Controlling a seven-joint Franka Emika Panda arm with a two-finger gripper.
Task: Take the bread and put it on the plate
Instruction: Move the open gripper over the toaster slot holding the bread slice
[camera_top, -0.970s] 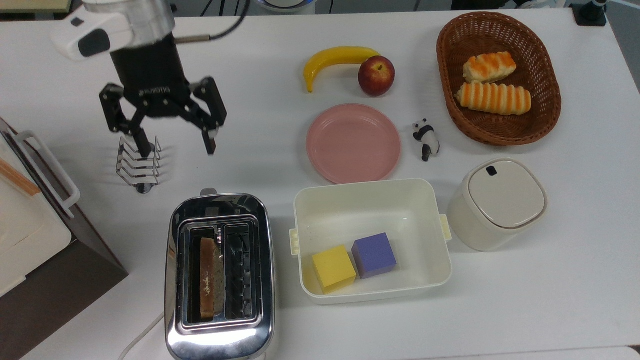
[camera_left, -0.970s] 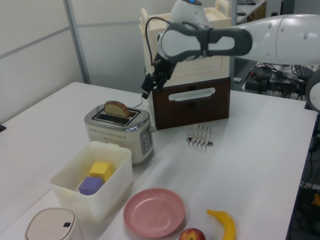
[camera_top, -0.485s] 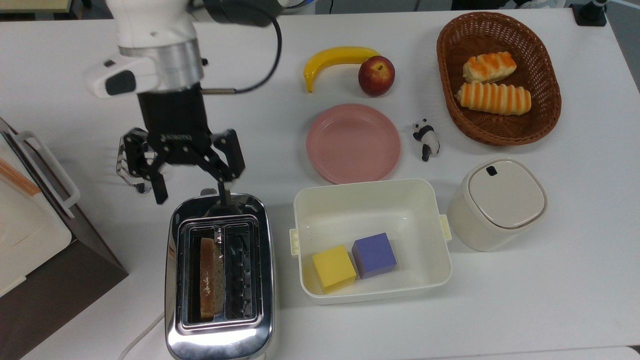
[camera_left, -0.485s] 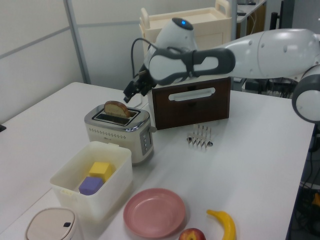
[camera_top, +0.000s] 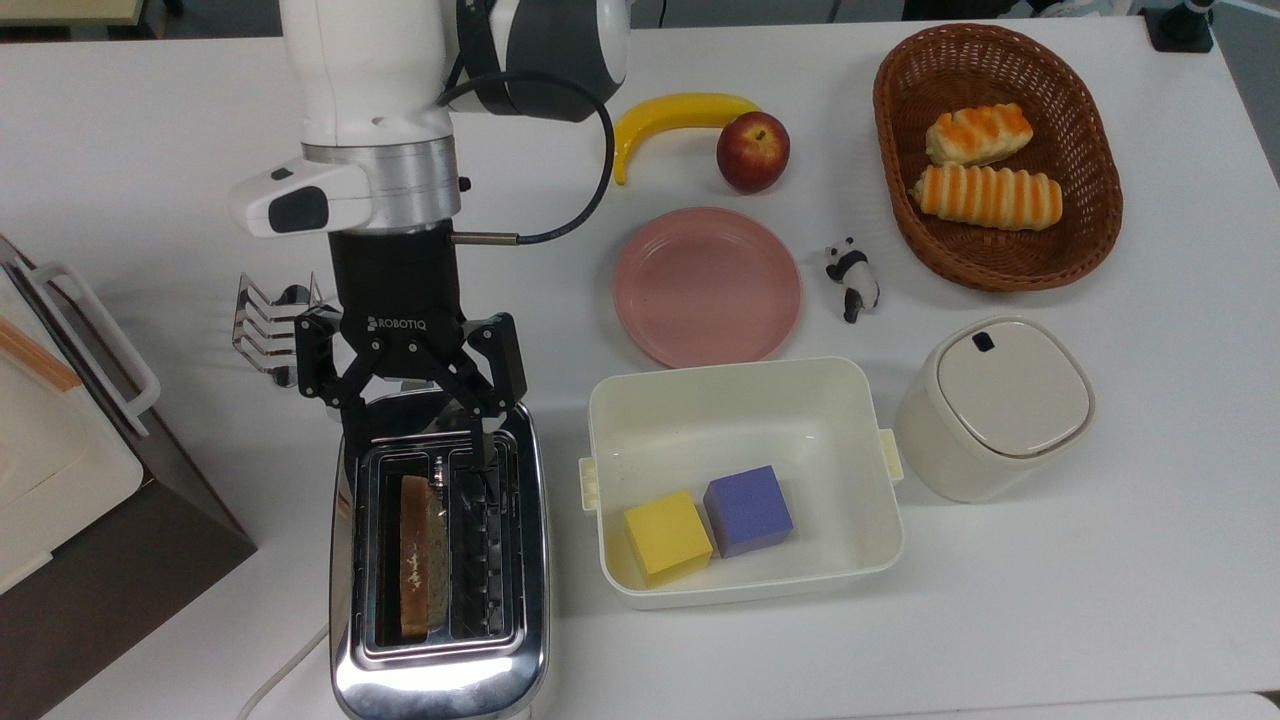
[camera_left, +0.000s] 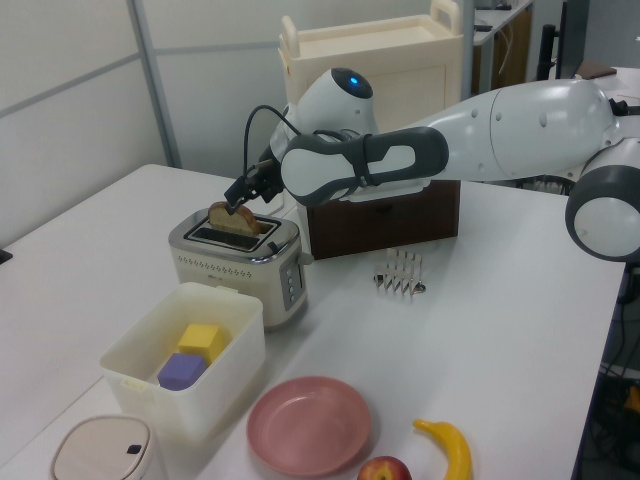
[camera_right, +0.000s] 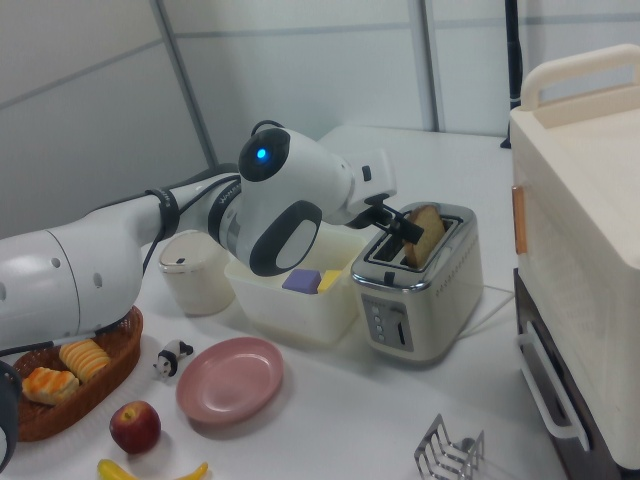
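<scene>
The bread (camera_top: 420, 555) is a brown slice standing on edge in the left slot of a chrome toaster (camera_top: 440, 680) at the top view's lower left; it pokes out of the toaster (camera_left: 240, 262) as bread (camera_left: 235, 218) in the left view and as bread (camera_right: 425, 235) in the right view. My gripper (camera_top: 418, 450) hangs open over the toaster's far end, its fingers astride the line of the slice, just short of it. From the sides the gripper (camera_left: 243, 195) (camera_right: 395, 222) sits close beside the slice's top edge. The pink plate (camera_top: 707, 286) (camera_left: 310, 425) (camera_right: 230, 380) lies bare to the top view's right.
A wire toast rack (camera_top: 270, 325) stands behind the toaster. A cream tub (camera_top: 740, 372) holds a yellow and a purple cube. Around the plate are a lidded pot (camera_top: 995, 405), a panda figure (camera_top: 852, 278), an apple (camera_top: 752, 150), a banana (camera_top: 680, 115) and a basket (camera_top: 1100, 200) of rolls. A wooden cabinet (camera_top: 60, 480) is at the top view's left.
The open gripper has travelled from above the toast rack down the top view to the toaster's far end, nearing the bread. Nothing else has moved.
</scene>
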